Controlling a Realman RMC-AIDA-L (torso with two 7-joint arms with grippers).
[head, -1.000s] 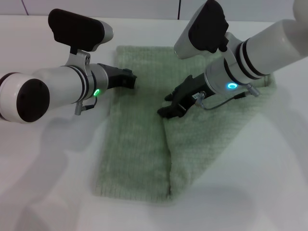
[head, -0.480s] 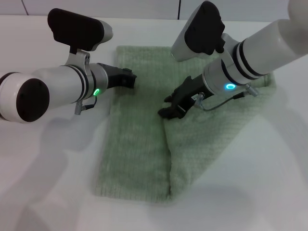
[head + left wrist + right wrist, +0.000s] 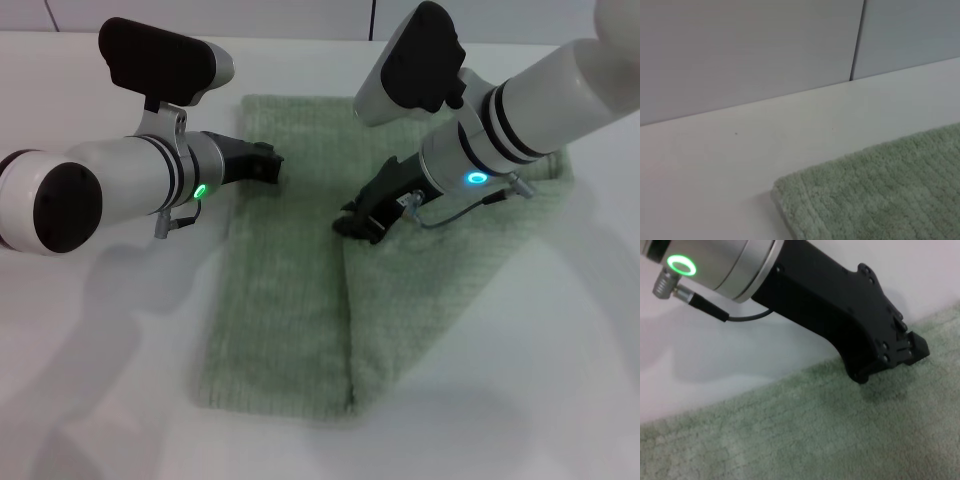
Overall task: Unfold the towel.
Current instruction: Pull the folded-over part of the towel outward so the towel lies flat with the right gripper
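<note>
1. The towel [image 3: 300,290] lies on the white table [image 3: 100,330], its lower right corner folded inward.
2. The right gripper [image 3: 358,222] is closing on that flap's edge, placed to peel it open.
3. The left gripper [image 3: 268,162] presses the far left edge beside it, probably as an anchor; its fingers are shut.

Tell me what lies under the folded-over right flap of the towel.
Under the folded flap lies the towel's own lower layer, resting on the white table. The flap hides how far that layer runs. The right gripper sits at the flap's edge, the left gripper at the towel's left edge.
</note>
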